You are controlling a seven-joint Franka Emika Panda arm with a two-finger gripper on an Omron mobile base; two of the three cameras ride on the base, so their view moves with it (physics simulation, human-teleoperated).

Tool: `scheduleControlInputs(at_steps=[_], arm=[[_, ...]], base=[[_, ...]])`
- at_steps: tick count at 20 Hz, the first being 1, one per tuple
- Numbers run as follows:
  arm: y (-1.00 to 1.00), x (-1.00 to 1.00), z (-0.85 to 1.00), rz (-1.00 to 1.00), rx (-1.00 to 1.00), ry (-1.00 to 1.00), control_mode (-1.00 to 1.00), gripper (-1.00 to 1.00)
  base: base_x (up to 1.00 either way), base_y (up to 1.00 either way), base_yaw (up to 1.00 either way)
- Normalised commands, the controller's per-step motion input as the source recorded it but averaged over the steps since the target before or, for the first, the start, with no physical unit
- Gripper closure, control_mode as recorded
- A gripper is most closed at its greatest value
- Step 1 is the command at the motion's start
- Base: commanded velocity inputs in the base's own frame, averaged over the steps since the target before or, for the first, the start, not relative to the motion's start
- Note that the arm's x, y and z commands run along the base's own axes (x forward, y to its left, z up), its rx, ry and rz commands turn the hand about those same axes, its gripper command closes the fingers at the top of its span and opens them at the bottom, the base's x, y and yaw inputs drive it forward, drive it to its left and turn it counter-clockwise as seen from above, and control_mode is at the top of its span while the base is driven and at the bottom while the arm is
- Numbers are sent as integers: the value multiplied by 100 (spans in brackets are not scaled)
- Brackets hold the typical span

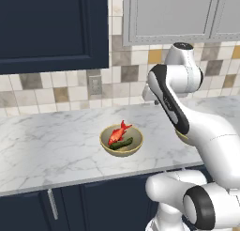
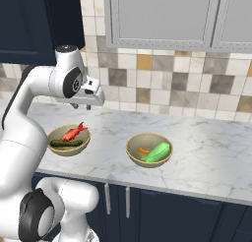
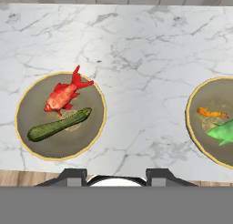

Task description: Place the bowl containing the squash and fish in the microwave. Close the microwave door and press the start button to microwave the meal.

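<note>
The tan-olive bowl (image 1: 121, 141) (image 2: 68, 140) (image 3: 60, 115) rests on the marble counter. Inside it lie the red fish (image 1: 119, 132) (image 3: 65, 95) and, beside that, the dark green squash (image 1: 122, 144) (image 3: 58, 124). My gripper (image 2: 81, 106) (image 3: 116, 175) hangs open well above the counter, looking straight down, with nothing between its fingers. In the hand view the bowl lies to the left of the fingertips (image 3: 73, 175). The microwave and its door are out of view.
A second, similar bowl (image 2: 149, 150) (image 3: 214, 123) with a bright green item and a small orange one sits to the right of the first. A wall outlet (image 1: 95, 86) is on the tiled backsplash. Dark cabinets (image 1: 51, 28) and grey ones (image 2: 162, 15) hang above the counter (image 1: 47, 141).
</note>
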Motion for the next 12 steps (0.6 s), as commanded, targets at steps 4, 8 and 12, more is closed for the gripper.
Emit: scheduleControlInputs(at_steps=[4,8,12], arm=[[2,-1,-10,0,0,0,-100,-100],[18,-9,-37,-1,0,0,-100,-100],[13,-9,-51,-3,0,0,-100,-100]], base=[[0,0,0],[0,0,0],[0,0,0]])
